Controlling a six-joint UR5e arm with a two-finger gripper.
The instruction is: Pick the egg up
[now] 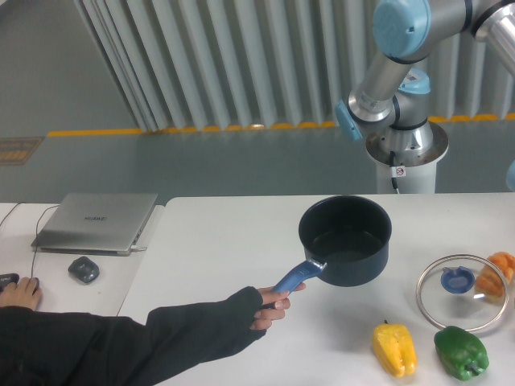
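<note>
Even, soft overhead light, faint shadows, slight softness throughout, and perhaps mild glare on the glass lid (464, 293).

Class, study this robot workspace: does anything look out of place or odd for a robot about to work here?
Yes. A person's hand grips the blue pot by its handle, reaching across the table inside the robot's workspace. The glass lid lies off the pot, with an orange object behind it at the right edge.
</note>
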